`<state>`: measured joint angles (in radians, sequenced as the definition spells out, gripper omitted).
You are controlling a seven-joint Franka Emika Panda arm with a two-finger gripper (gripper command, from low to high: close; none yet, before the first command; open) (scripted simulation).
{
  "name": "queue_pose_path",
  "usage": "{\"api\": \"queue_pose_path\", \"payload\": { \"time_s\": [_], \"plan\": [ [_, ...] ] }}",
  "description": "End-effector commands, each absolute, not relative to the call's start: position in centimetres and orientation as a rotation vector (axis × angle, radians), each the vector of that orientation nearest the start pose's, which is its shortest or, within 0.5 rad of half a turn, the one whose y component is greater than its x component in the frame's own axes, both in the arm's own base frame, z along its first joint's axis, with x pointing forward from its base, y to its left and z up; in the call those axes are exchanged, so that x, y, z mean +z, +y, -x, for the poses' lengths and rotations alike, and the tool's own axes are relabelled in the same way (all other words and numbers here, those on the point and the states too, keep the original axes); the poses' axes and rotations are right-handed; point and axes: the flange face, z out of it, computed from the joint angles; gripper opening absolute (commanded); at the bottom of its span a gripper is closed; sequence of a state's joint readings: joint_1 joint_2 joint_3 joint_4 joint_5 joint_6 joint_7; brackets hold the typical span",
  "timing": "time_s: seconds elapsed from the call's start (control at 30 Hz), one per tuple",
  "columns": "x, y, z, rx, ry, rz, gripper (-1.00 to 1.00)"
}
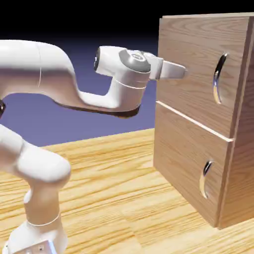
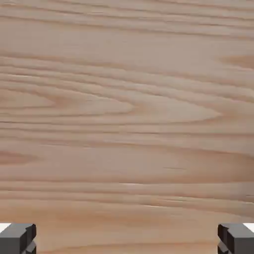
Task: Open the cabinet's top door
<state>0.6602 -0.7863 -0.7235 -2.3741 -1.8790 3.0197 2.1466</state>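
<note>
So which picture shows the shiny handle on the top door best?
The exterior view. There the top door's curved handle shows whole, with the gripper off to its left. The hand view shows only wood grain and two finger tips, no handle.

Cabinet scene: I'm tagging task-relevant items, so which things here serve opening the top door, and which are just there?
Belong to the job:
the cabinet
the top door
its handle
the gripper, open, at the door's face

Just there:
lower door
lower handle
table
</note>
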Motion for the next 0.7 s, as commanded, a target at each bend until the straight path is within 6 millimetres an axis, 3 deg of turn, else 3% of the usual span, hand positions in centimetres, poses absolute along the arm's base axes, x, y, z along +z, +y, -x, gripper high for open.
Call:
{"api": "queue_pose_path", "payload": {
  "time_s": [0.0, 0.27, 0.57, 0.63, 0.67],
  "plan": [
    [61.5, -3.5, -38.6, -1.632, 0.696, 1.939, 0.00],
    [60.5, -7.2, -39.9, -1.689, 0.691, 1.846, 0.00],
    [57.9, -12.0, -42.2, -1.733, 0.688, 1.764, 0.00],
    [57.9, -12.1, -42.2, -1.733, 0.688, 1.763, 0.00],
    [57.9, -12.2, -43.2, -1.732, 0.689, 1.762, 0.00]
  ]
}}
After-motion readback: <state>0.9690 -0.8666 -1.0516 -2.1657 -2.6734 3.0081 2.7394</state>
